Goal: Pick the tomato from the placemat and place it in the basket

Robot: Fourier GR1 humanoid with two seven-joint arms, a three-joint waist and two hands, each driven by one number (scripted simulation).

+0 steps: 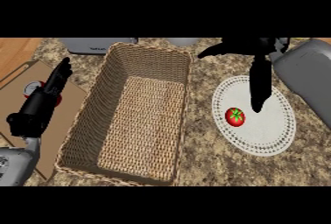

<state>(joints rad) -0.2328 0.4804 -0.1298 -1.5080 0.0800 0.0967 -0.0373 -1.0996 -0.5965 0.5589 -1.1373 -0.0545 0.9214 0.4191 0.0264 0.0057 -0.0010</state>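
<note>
Resting on the speckled worktop point(213, 168), a placemat point(275, 129) carries the tomato point(235, 117) beside the basket point(97, 109). Above it the right hand point(260, 83) and, far left, the left hand point(47, 99) both show straight fingers, holding nothing.

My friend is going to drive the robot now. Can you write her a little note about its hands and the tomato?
Left hand: open, resting at the left of the view, holding nothing.
Right hand: open, fingers straight, over the placemat, close to the tomato but not holding it.
Tomato: lying on the placemat, right of the basket.
Done: nothing picked up yet.
Left: grasp the tomato, carry it over, set it in the basket.
</note>
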